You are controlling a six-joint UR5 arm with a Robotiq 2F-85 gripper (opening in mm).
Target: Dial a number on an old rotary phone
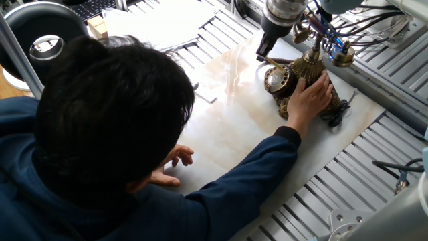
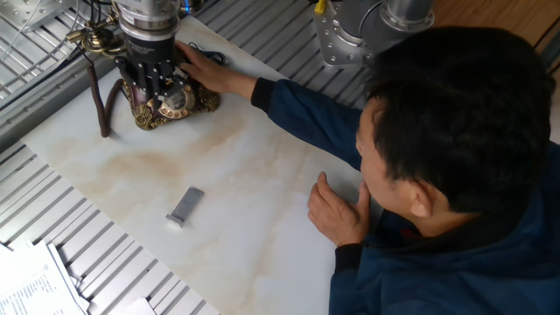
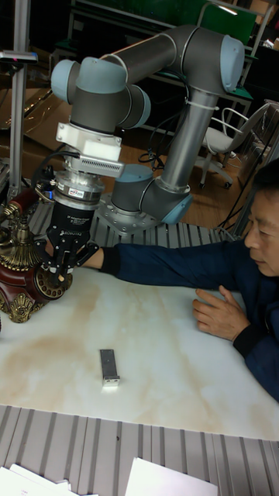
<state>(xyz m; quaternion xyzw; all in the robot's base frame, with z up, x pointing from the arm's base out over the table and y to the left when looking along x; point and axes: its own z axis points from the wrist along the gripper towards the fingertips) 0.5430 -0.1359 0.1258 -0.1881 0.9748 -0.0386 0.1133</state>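
The old rotary phone (image 2: 166, 98) is sitting near a far corner of the marble-patterned bench (image 2: 245, 201), its coppery dial (image 1: 276, 78) facing up and toward the seated person; the end effector (image 3: 63, 267) is hanging directly over that dial with its dark fingers (image 2: 149, 77) pointing down and drawn narrowly together, the tips holding a thin wooden stick that is reaching to the dial face.

The person's one hand (image 1: 313, 94) is resting on the phone's embossed base just beside the dial, bracing it; the other hand (image 3: 219, 311) is lying on the bench well apart from the phone.

The tall fixed view is showing the whole grey arm (image 3: 167, 70) arching down from its base behind the bench, which the two other cameras are cropping; it is also showing the phone only at the left edge, partly cut off.

The other fixed view is showing a dark curved cord (image 2: 103, 101) rising beside the phone and the brass handset end (image 2: 92, 38) behind the end effector; one fixed view is instead showing a brass handset end (image 1: 343, 57) on the cradle and a large black round device (image 1: 41, 30) near the top left corner.

A small grey metal block (image 2: 185, 206) is lying on the bench well apart from the phone; in one fixed view the person's head is hiding most of it.
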